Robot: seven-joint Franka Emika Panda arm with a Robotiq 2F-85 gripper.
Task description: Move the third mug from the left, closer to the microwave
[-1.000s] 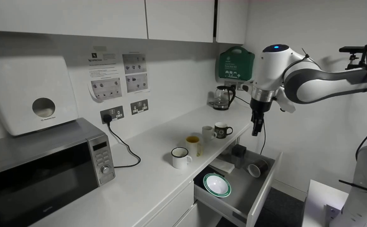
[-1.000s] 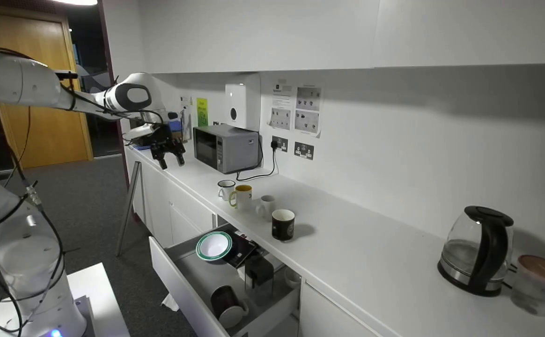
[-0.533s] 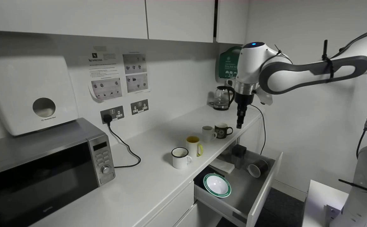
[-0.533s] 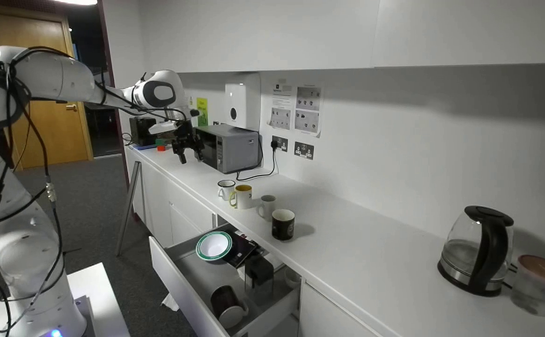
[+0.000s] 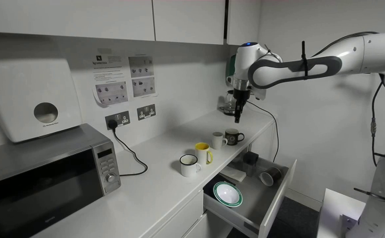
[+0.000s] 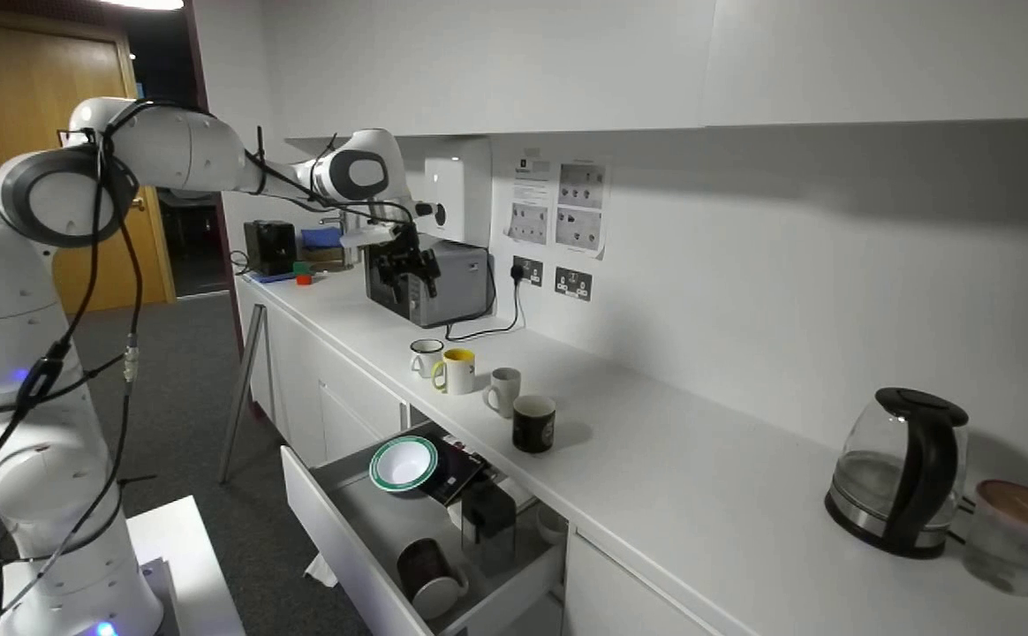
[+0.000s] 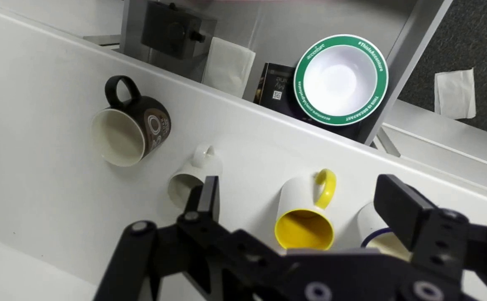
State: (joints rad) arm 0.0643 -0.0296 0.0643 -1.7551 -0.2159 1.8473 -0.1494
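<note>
If you're after the small, narrow plain white mug (image 5: 217, 142), it's third in line

Going left to right in an exterior view: one boxy silver-grey microwave (image 5: 52, 178) with a dark glass door. Next, four upright mugs on the flat white counter (image 5: 146, 198): one squat dark-rimmed white cup (image 5: 188, 168), one yellow-handled white mug (image 5: 200, 156), our plain white mug, then one dark printed mug (image 5: 232, 138) near it but apart. Black two-fingered pincer (image 5: 237, 119) hangs higher up, touching none of them, jaws spread wide, holding nothing. Out front, one pulled-out grey drawer (image 5: 257, 198) has one round green-rimmed white bowl (image 5: 228, 194) and one pale-mouthed dark mug (image 5: 272, 176) lying on its side.

My guess on ours: glazed ceramic, so fairly light, stiff, slippery-smooth, chippable if knocked. I'd pinch its sides just below the rim, clear of the handle.
</note>
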